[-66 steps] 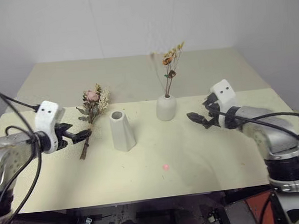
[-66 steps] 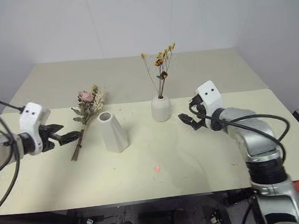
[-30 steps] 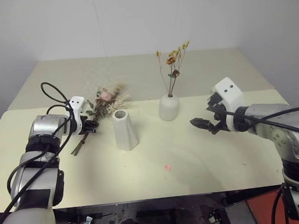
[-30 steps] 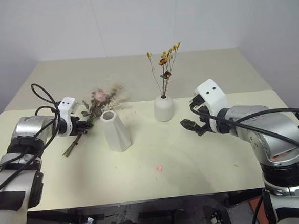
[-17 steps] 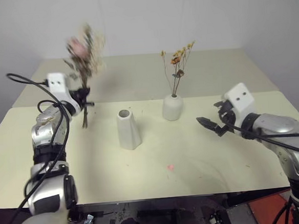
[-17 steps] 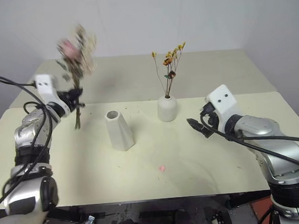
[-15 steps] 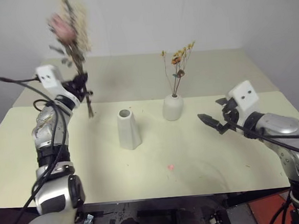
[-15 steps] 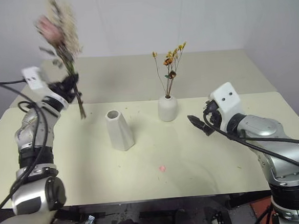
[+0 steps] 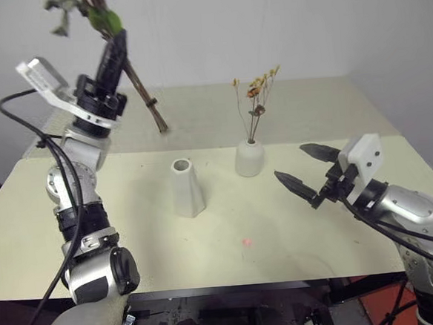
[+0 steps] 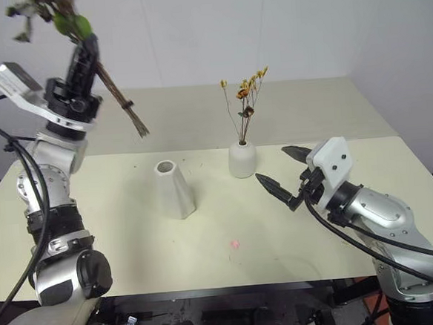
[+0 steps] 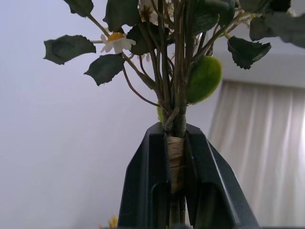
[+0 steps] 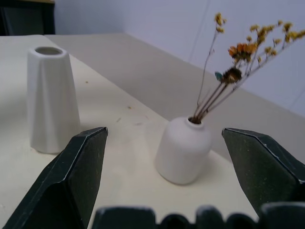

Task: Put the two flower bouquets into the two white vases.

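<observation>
The left claw (image 9: 117,47) has lifted the full bouquet (image 11: 177,81) off the worktop (image 9: 207,245) and swung it high above the tall vase (image 9: 186,188), stem ends now slanting down. The right claw (image 9: 300,168) has drawn back from the short vase (image 9: 250,159), its fingers still spread wide.

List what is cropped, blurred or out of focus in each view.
Left eye view: the held bouquet is cropped by the top edge, its stems slightly blurred. Left wrist view: stems crisp between the left gripper fingers, backdrop soft. Right wrist view: right gripper fingers soft at the edges; round vase and tall vase reasonably clear.
</observation>
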{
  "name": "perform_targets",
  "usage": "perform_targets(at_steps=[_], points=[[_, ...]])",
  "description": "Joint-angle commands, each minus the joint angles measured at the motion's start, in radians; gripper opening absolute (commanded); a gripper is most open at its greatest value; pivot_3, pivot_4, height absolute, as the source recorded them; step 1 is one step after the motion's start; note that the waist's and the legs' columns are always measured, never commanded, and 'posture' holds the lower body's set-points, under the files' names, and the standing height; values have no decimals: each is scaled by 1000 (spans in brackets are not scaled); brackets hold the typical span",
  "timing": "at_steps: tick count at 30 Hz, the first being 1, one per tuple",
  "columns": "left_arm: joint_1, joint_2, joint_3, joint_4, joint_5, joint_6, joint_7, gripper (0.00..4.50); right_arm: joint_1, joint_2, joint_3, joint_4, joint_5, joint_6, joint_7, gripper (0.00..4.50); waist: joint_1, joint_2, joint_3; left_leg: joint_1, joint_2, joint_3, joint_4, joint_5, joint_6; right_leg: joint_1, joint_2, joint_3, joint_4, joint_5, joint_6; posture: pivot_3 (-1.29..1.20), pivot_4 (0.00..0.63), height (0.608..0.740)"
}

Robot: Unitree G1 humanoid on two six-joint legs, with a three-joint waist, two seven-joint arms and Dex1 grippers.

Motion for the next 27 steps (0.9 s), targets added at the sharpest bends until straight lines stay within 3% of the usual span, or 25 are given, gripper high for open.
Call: perform_targets(at_steps=[1,27], points=[[1,5,-27,-11,5,6,-26,124,11,-5,-43,-44,-1,-37,-21,4500,-1,0,0,0,0,0,0,0,0,0,0,0,0,0,0,0,150,740],[96,10,-59,6,34,49,-32,124,51,-9,-16,-51,-63,-53,-70,4500,2,0,0,-1,0,0,-1,-1,1,-1,0,0,-4,0,0,0,150,740]])
